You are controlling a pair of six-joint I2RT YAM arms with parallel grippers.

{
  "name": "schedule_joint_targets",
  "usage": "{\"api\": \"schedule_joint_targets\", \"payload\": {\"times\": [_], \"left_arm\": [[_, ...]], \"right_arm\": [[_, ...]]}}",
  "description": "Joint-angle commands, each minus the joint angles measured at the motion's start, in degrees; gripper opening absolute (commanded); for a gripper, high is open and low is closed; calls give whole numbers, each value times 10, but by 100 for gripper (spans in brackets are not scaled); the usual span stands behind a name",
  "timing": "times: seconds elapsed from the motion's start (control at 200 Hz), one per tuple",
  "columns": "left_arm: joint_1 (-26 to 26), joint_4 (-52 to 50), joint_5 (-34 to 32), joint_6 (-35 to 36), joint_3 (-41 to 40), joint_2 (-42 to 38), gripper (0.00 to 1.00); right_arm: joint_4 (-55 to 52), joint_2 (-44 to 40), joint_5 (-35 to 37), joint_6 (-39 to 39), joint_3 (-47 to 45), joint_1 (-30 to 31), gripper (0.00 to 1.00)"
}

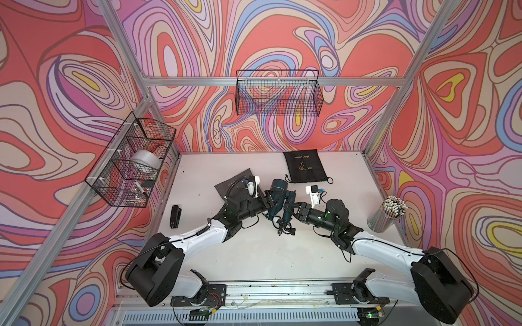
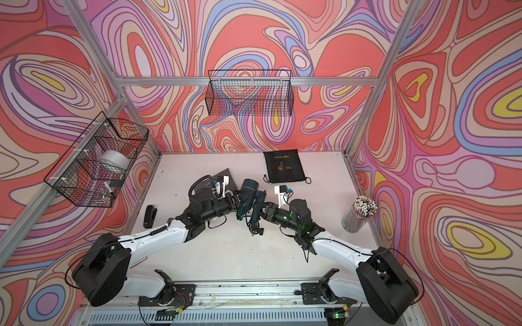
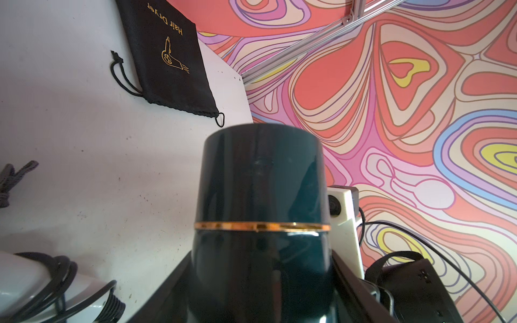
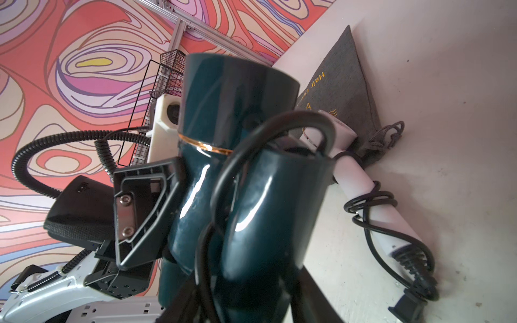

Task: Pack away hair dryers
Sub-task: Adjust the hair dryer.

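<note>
Left hand (image 1: 269, 201): jaws set wide and clamped across the rear body of the dark teal dryer (image 1: 278, 187). The left wrist view shows the barrel (image 3: 260, 181) running straight out between the fingers.

Right hand (image 1: 295, 210): at 4 o'clock from the barrel, up against the folded handle (image 4: 274, 209). The jaws look partly apart. Cannot tell whether they bear on the handle.

The teal dryer sits near the middle of the table (image 1: 254, 254), between the two hands. Its cord (image 1: 284, 225) and plug trail at 6 o'clock. The white dryer (image 4: 355, 179) lies on the table against the grey pouch (image 4: 344, 84), cord wound round its handle.

Risks, as I judge them:
- A cord loop (image 4: 251, 145) crosses the handle just where the right hand sits, so the hand could pinch cord instead of plastic.
- The shell is glossy and tapers, so it could slide in the left hand's grip if the right hand pulls.
- The handle is hinged, and a push on it may swing it rather than steady the dryer.
- The trailing plug could drag or catch on a lift.

Hidden or unclear:
- The right fingertips are lost behind the handle and cord.
- In both top views the left arm covers the white dryer and most of the grey pouch.
- Cannot tell whether the teal dryer clears the table.
- Cannot tell whether the mouth of the black pouch (image 1: 306, 166), at 1 o'clock, is open.
</note>
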Motion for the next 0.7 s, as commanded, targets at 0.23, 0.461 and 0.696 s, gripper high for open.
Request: {"api": "schedule_joint_targets", "payload": {"times": [0.23, 0.461, 0.696], "left_arm": [[-10, 70, 43, 1, 27, 25, 19], [-11, -94, 36, 97, 89, 14, 86], [-11, -337, -68, 278, 212, 13, 100]], "right_arm": [[34, -15, -10, 5, 17, 1, 22], [-93, -92, 23, -21, 5, -31, 14], [-335, -182, 24, -80, 39, -158, 11]]}}
